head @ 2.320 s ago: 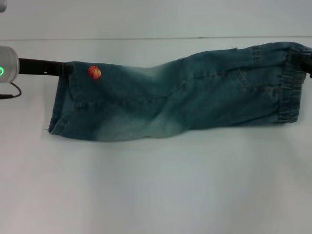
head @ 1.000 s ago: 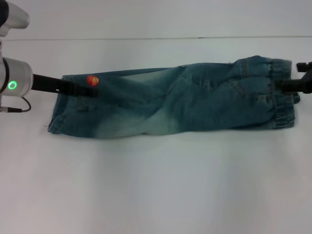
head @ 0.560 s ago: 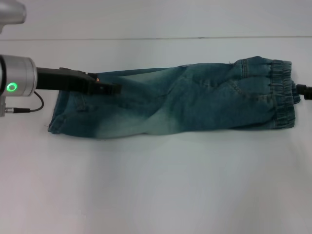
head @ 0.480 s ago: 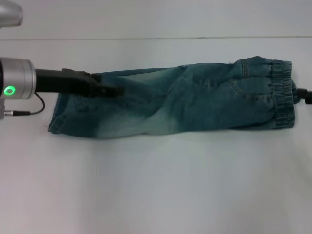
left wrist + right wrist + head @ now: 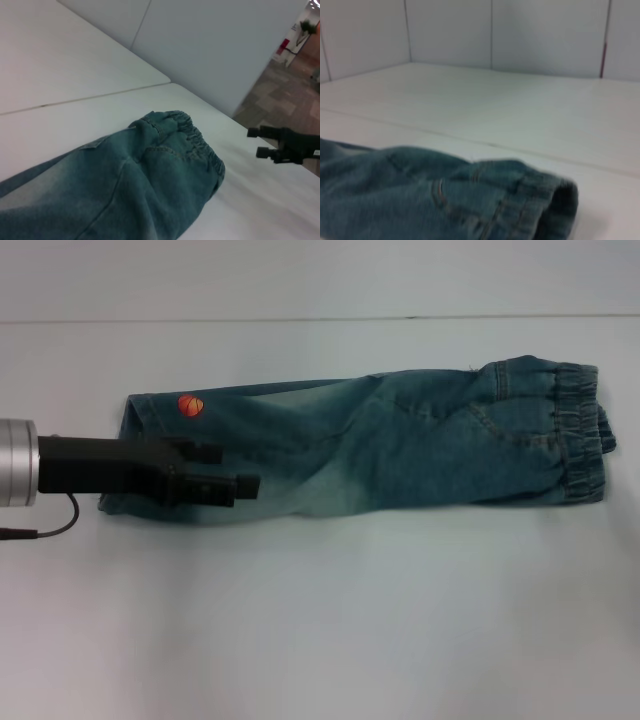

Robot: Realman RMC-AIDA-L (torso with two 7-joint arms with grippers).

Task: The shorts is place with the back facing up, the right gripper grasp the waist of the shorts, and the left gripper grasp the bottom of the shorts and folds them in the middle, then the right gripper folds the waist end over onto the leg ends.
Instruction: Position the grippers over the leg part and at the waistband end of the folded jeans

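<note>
The blue denim shorts (image 5: 400, 455) lie folded lengthwise in a long strip across the white table (image 5: 320, 620). The ruffled waist (image 5: 583, 430) is at the right end. The leg ends (image 5: 128, 455) are at the left, beside an orange basketball patch (image 5: 190, 405). My left gripper (image 5: 238, 469) hovers open over the near edge of the leg part and holds nothing. My right gripper is outside the head view. It shows far off in the left wrist view, where the right gripper (image 5: 253, 143) stands open and clear of the waist (image 5: 192, 132). The right wrist view shows the waist (image 5: 555, 200) lying free.
A thin seam line (image 5: 320, 318) crosses the table behind the shorts. A black cable (image 5: 40, 525) hangs from my left wrist at the left edge. White table surface lies in front of the shorts.
The left gripper let go of the leg hem, opened and moved toward the near edge of the shorts. The right gripper let go of the waist and drew back out of the head view.
</note>
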